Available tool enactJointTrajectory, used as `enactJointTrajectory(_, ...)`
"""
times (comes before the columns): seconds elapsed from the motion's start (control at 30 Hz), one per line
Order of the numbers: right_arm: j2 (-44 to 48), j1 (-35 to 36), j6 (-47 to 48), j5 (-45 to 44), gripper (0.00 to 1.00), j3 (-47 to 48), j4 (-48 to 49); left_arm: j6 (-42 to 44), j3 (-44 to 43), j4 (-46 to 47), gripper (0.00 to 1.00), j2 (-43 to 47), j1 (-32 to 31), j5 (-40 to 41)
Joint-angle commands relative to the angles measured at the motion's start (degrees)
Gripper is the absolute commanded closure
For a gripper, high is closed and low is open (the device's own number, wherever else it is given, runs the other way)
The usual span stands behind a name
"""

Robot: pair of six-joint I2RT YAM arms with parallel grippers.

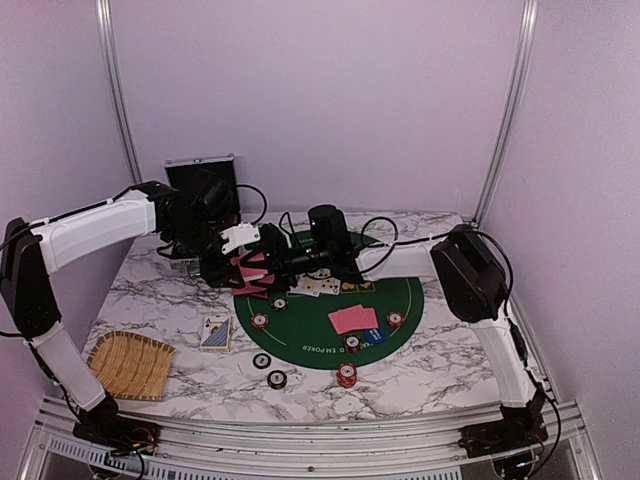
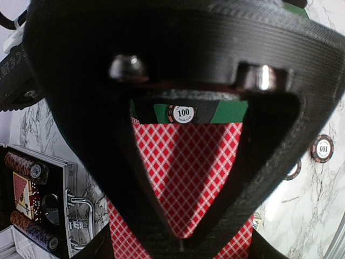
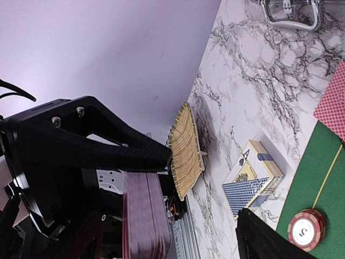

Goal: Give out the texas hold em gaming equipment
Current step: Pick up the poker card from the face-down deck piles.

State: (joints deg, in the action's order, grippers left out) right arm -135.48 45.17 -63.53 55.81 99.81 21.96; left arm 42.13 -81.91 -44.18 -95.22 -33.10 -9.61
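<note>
**Top view.** The left gripper (image 1: 243, 268) is pressed together on one deck of red-checked playing cards (image 1: 252, 272). It holds the deck above the far left edge of the round green felt mat (image 1: 400, 295), which lies on the white marble-patterned table (image 1: 440, 370). The right gripper (image 1: 283, 258) reaches in just beside it, and its jaws are hard to read from here. Seven small round poker chips (image 1: 346, 375), or short stacks of them, lie on and around the mat. Two face-down red-backed cards (image 1: 353, 320) rest on the felt, with one blue rectangular card just beside them. There are also one blue-and-cream card box (image 1: 215, 333), one woven straw tray (image 1: 130, 365) and one silver case (image 1: 200, 180), the case partly hidden by the left arm.

**Left wrist view.** The black fingers (image 2: 108, 178) clamp the deck (image 2: 186, 172), which fills the middle of the view. Three chips show: one marked 100 (image 2: 183, 114) on the felt beyond the deck, one marked 100 (image 2: 322, 147) on the marble, and a third half hidden by a finger. The open case (image 2: 54, 205) is cut off at the left.

**Right wrist view.** The right gripper (image 3: 205, 186) stands spread wide. The deck (image 3: 143, 216) is seen edge-on just beside the upper finger (image 3: 108, 140); I cannot tell whether they touch. One chip (image 3: 306, 229) lies on the felt. The card box (image 3: 253, 181) and the tray (image 3: 186, 151) are on the marble.
</note>
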Motion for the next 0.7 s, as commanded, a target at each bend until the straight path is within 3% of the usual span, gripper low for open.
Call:
enactJointTrajectory(0.0, -2.3, 0.6, -2.0, 0.8, 0.16, 4.1, 1.6, -0.6, -1.6, 0.0, 1.0, -0.5, -0.4, -1.3)
enactJointTrajectory(0.3, -4.4, 0.2, -0.6, 0.8, 0.28, 6.4, -3.9, -0.5, -1.3, 0.0, 1.0, -0.4, -0.4, -1.1)
enactJointTrajectory(0.67, 1.8, -2.9, 5.9, -1.1, 0.34, -0.6, -9.2, -0.5, -1.1, 0.1, 1.0, -0.1, -0.4, -0.9)
